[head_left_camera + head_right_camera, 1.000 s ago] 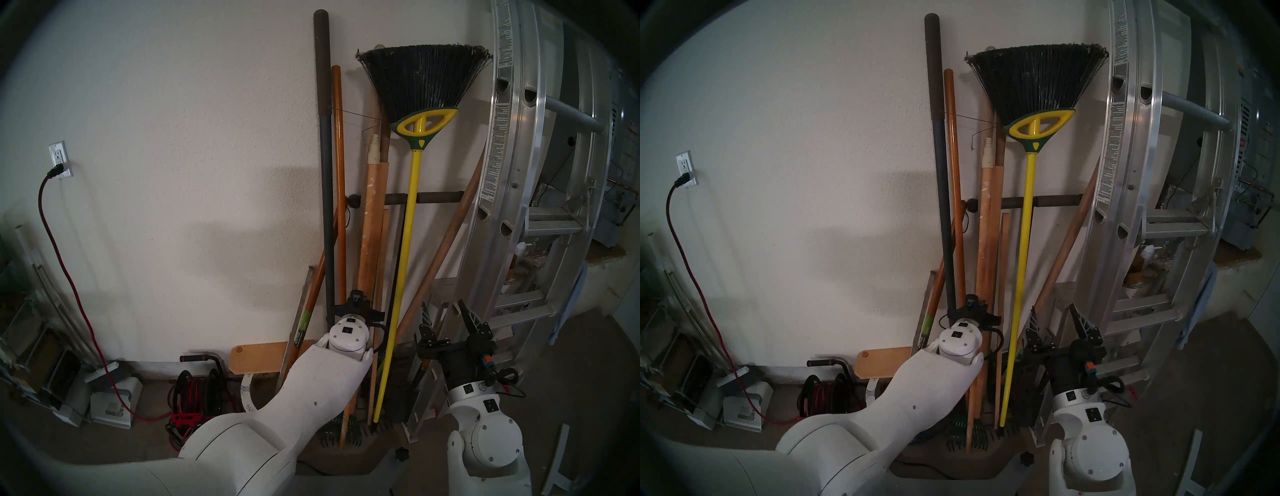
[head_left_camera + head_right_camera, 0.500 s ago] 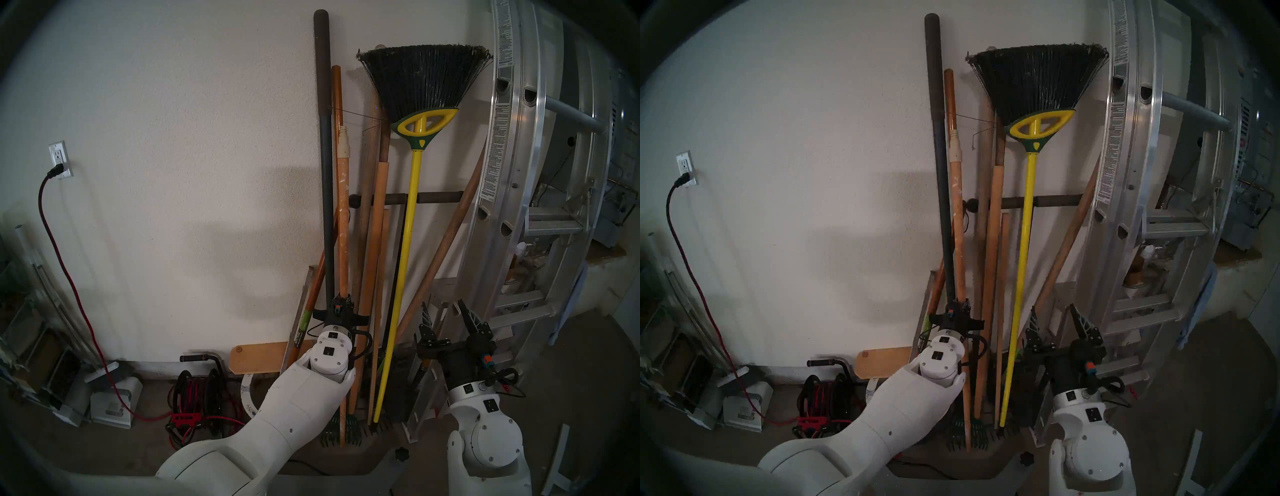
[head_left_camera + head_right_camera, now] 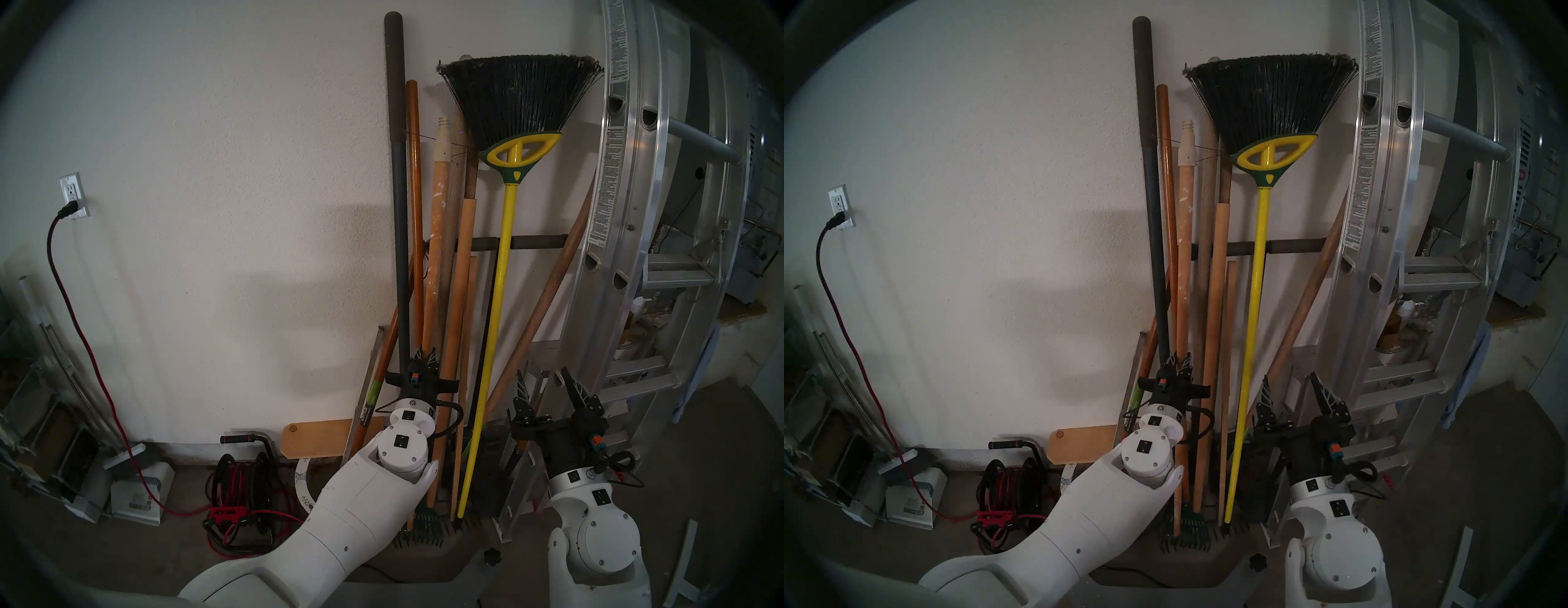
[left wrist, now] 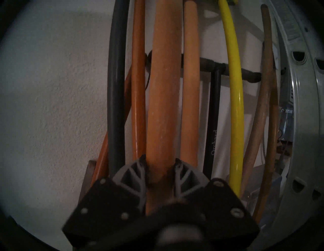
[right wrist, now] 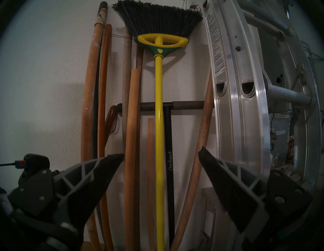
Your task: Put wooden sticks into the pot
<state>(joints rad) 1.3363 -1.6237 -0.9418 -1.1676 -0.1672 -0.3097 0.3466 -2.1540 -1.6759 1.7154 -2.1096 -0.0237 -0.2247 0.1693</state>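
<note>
Paint-speckled pole (image 3: 437, 237) w/ off-white threaded tip stands nearly upright among the other handles vs the wall, clamped low on its shaft by the left pincer (image 3: 425, 356); wrist view shows both fingers (image 4: 135, 173) pressed on the wood. Plain tan dowel (image 3: 460, 297) just at its 3 o'clock, then the yellow-handled broom (image 3: 496, 297), bristles up. Dark grey pole (image 3: 399, 212) and orange handle (image 3: 415, 204) at the pole's 9 o'clock. Pot (image 3: 302, 484): only a sliver of white floral rim shows on the floor, at 7 o'clock from the left pincer, mostly hidden by the arm. Right pincer (image 3: 545, 384) is apart, holding nothing, at 3 o'clock of the broom handle. Aluminium ladder (image 3: 636, 212) further right.
</note>
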